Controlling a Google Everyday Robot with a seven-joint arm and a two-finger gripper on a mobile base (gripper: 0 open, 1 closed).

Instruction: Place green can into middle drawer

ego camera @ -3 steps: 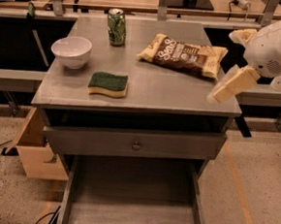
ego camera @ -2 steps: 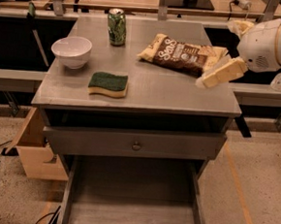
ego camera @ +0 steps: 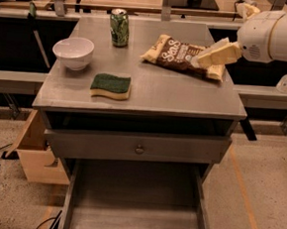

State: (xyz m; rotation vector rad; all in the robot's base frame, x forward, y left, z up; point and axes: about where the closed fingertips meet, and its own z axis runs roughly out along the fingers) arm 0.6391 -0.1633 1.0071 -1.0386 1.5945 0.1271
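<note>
Camera view: compared with a moment ago, the pincer [ego camera: 212,55] has moved leftward and further back, and now sits over the right end of the chip bag [ego camera: 175,54], right of and behind the sponge [ego camera: 111,85]. Whether it touches the bag, and whether it is open or closed, I cannot tell. The white arm [ego camera: 273,37] reaches in from further right of the sponge. Nothing else has shifted.

The green can [ego camera: 119,28] stands upright on the desk [ego camera: 174,96], straight behind the sponge and close to the back edge, well apart from the pincer. The white bowl [ego camera: 73,52] stands left of and a little behind the sponge, showing its plain white inside. The chip bag lies flat, slanted, between the can and the pincer.

Below the sponge and in front of it, the middle drawer [ego camera: 136,205] is pulled out, its brushed grey floor and thin side walls showing. Above it is the drawer front panel [ego camera: 180,149] with its small round knob.

The sponge lies near the desk's front edge. Bare desk top runs from the sponge rightward to the right edge, and between the sponge and the can
</note>
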